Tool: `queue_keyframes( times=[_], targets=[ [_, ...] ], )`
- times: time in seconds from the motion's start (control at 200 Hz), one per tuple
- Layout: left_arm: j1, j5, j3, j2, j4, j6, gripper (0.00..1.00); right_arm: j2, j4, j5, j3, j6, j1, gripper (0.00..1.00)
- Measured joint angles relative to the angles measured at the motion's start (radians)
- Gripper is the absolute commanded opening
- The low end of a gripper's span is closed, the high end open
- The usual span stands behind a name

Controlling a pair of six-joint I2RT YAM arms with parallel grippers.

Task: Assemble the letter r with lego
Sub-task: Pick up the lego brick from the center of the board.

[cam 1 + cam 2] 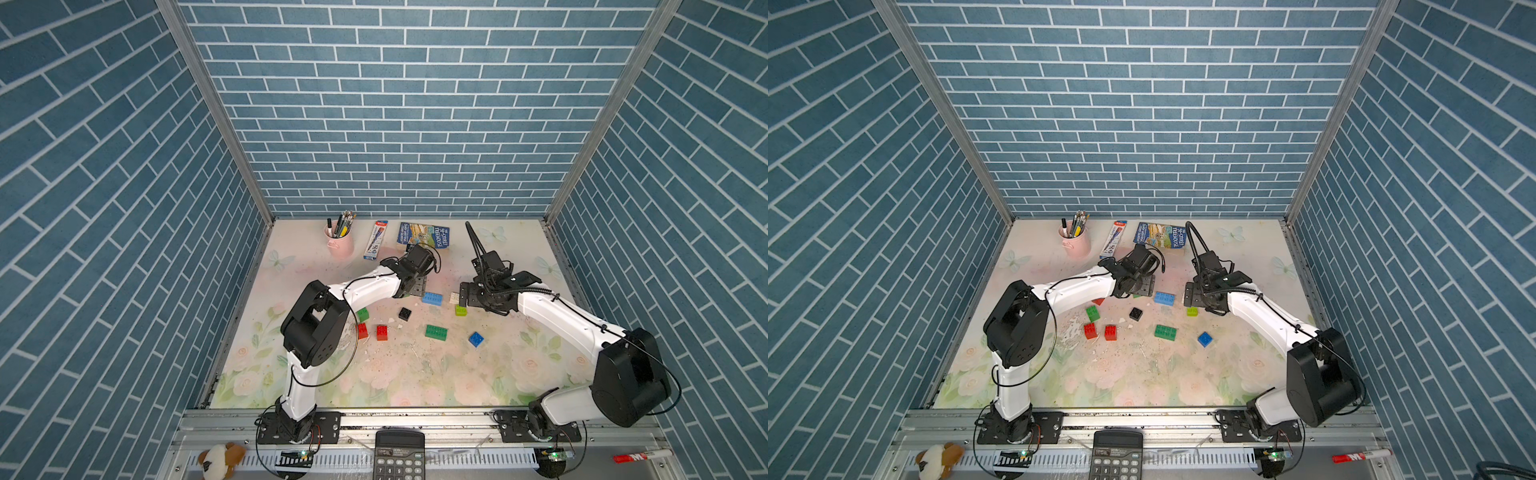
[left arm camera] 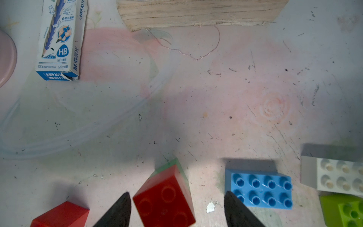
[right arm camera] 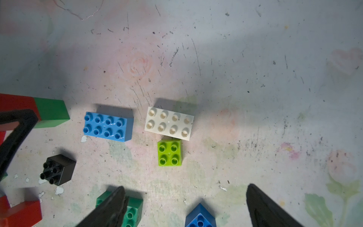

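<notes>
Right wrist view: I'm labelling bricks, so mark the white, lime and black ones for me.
white brick (image 3: 169,123), right wrist view, studded top.
lime brick (image 3: 169,153), right wrist view, studded top.
black brick (image 3: 63,170), right wrist view, plain side face.

Both top views: high overhead on near side, tilted down toward back wall, wide, whole table in frame, almost identical. Left wrist view: close, looking down at tabletop. Right wrist view: likewise close. Wrist views share light-blue brick, white brick
</notes>
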Motion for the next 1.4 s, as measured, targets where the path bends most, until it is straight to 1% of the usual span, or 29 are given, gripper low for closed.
queue_keyframes(
  times=[0.14,0.23,0.475,0.555,0.65,0.745,0.835,0.905,1.075,1.225,1.4],
  targets=[
    [0.007,0.008,0.022,0.021,-0.010,0.001,0.64,0.018,0.001,-0.003,0.000,0.000,-0.003,0.94],
    [0.013,0.014,0.032,0.039,-0.015,0.003,0.62,0.028,0.001,-0.004,0.000,0.000,-0.006,0.94],
    [0.018,0.021,0.051,0.065,-0.039,0.009,0.51,0.047,0.000,-0.011,0.008,-0.001,-0.018,0.94],
    [0.018,0.022,0.056,0.065,-0.040,0.014,0.49,0.054,0.000,-0.013,0.012,-0.002,-0.020,0.93],
    [0.019,0.022,0.058,0.065,-0.041,0.024,0.45,0.068,0.000,-0.018,0.026,-0.003,-0.023,0.93],
    [0.023,0.027,0.058,0.065,-0.042,0.029,0.44,0.080,0.000,-0.023,0.038,-0.004,-0.024,0.93],
    [0.029,0.039,0.058,0.065,-0.042,0.034,0.48,0.089,0.000,-0.027,0.049,-0.004,-0.025,0.93],
    [0.033,0.043,0.058,0.065,-0.042,0.040,0.54,0.094,0.000,-0.030,0.058,-0.004,-0.025,0.93],
    [0.037,0.053,0.058,0.065,-0.039,0.047,0.62,0.094,0.000,-0.037,0.064,-0.005,-0.026,0.96],
    [0.037,0.068,0.058,0.063,-0.027,0.047,0.69,0.094,-0.008,-0.038,0.072,-0.005,-0.026,0.96],
    [0.037,0.085,0.028,0.006,-0.006,0.048,0.75,0.094,-0.012,-0.038,0.081,-0.005,-0.026,0.95]
  ],
)
